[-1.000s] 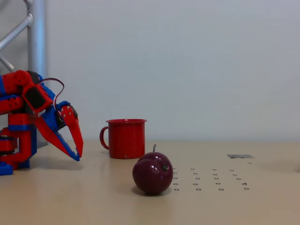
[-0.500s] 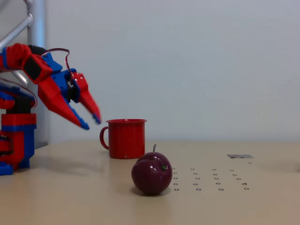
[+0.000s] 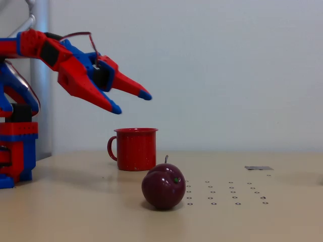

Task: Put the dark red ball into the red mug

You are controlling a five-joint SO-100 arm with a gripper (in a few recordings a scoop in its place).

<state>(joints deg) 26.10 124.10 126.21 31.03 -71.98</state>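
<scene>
The dark red ball [image 3: 163,189] lies on the tan table near the front, glossy, with a small stem and a green dot. Behind it and a little to the left stands the red mug [image 3: 136,148], upright, its handle turned left. My red and blue gripper [image 3: 130,101] hangs in the air above and left of the mug. It is open, with nothing between its blue-tipped fingers [image 3: 145,95], which point right and down.
The arm's base [image 3: 17,151] stands at the left edge in front of a metal post [image 3: 39,50]. A grid of small holes [image 3: 227,192] marks the table right of the ball. A flat grey piece [image 3: 258,168] lies further right.
The gripper has risen from near the table at the left and swung right, from pointing downward to pointing diagonally down to the right above the mug. The ball shifted very slightly left early on.
</scene>
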